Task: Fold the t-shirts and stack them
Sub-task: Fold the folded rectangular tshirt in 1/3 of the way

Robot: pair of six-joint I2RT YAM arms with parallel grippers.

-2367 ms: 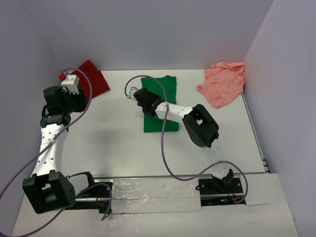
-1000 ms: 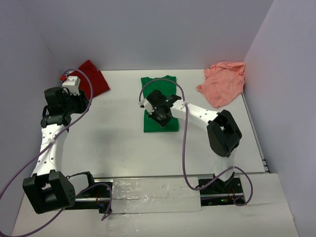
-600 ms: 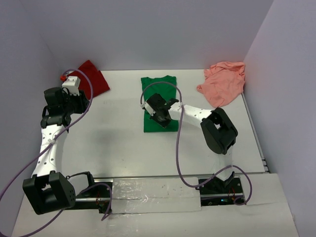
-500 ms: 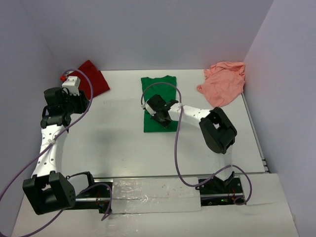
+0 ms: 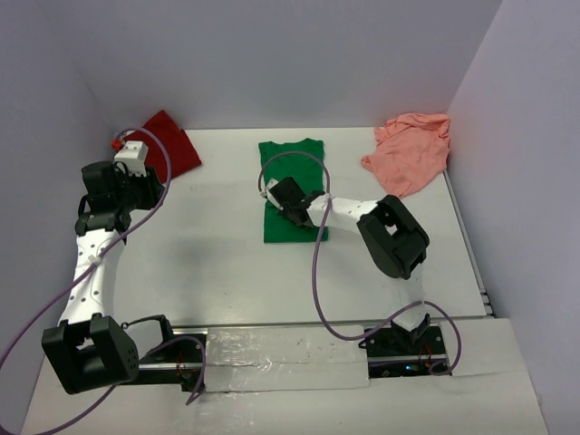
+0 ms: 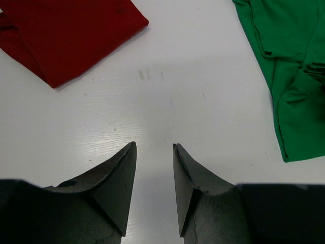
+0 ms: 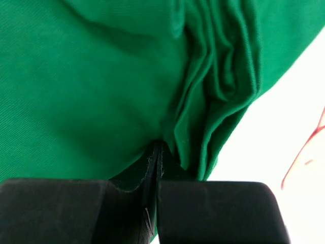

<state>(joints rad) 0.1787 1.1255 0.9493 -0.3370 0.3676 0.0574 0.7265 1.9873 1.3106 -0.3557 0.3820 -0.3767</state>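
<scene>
The bright green t-shirt point(image 5: 290, 159) lies lengthwise at the table's middle, part folded. My right gripper point(image 5: 283, 201) sits low on its lower half, jaws shut point(image 7: 158, 145) with green cloth point(image 7: 91, 76) bunched in folds at the tips. The dark red t-shirt point(image 5: 172, 145) lies at the far left corner, and the salmon pink t-shirt point(image 5: 412, 149) is crumpled at the far right. My left gripper point(image 5: 149, 186) hovers beside the red one; its fingers point(image 6: 155, 147) stand apart over bare table, between red cloth point(image 6: 66, 30) and green cloth point(image 6: 299, 76).
Purple walls close in the white table point(image 5: 208, 254) on the left, back and right. Purple cables point(image 5: 317, 272) loop over the table from both arms. The arm bases stand on a rail point(image 5: 281, 349) at the near edge.
My right gripper moved from the green shirt's upper left onto its lower half, and that arm's elbow swung outward. The left arm has not moved.
</scene>
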